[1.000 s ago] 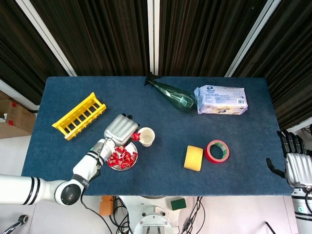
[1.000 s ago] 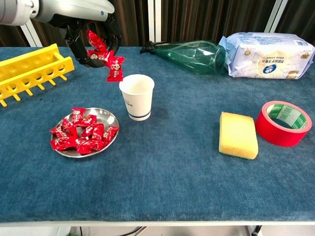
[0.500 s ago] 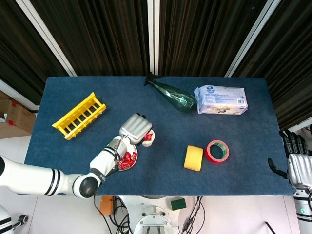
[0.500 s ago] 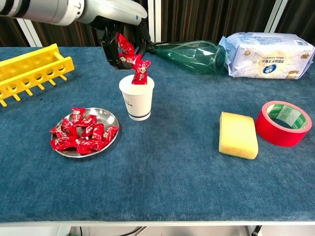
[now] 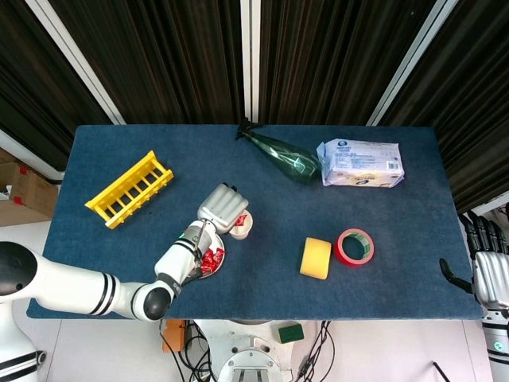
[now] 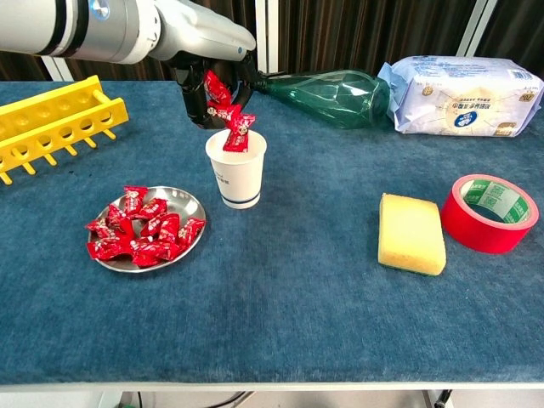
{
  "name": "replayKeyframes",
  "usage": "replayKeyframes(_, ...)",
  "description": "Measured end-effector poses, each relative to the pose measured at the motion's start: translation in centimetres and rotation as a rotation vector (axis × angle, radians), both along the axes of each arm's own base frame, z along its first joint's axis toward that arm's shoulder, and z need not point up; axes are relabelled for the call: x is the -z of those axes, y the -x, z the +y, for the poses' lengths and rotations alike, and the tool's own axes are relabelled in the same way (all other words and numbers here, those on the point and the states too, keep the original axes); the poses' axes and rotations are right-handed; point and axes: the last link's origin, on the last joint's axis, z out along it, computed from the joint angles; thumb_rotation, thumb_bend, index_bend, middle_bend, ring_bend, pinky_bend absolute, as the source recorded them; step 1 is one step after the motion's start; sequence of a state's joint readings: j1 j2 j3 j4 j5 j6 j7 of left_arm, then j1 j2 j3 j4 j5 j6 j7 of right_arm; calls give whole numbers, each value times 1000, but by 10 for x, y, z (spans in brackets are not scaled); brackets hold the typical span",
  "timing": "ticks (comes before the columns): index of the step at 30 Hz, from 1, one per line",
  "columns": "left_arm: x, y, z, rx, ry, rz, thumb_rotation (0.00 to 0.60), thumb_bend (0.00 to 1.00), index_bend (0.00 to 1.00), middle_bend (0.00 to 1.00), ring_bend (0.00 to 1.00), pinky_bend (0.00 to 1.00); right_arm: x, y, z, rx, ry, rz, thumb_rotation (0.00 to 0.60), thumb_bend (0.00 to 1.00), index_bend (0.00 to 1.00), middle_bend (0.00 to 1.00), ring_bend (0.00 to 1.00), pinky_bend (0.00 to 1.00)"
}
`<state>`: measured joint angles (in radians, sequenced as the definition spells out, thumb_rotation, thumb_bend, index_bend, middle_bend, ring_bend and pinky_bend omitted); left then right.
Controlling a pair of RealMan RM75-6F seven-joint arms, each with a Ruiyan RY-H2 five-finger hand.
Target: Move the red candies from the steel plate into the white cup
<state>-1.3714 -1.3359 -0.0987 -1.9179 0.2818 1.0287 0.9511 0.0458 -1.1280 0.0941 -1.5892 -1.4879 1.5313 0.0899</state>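
The left hand grips red candies directly over the white cup, the lowest at its rim. Next, I judge: release them, then return to the steel plate.

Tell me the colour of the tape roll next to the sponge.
The tape roll is red outside with a green inner core, clearest in the chest view.

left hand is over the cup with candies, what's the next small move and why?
Probably open the fingers and let go. The left robot hand holds red candies right above the white cup, and the lowest one already hangs at the rim, so they should fall inside. Many candies still lie on the steel plate.
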Motion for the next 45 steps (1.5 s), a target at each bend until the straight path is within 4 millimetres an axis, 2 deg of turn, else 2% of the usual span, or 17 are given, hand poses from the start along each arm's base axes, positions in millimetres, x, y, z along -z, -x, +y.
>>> replayKeyframes(23,13,4,3,3,2,24,600,402,549,600,289,341,0,1,-1,5,-5,0,600,322,0,0,0,0)
replayKeyframes(45,22,5,0,17,12,49,600,393,453,519,288,341,0,1,-2,5,-9,1,600,322,0,0,0,0)
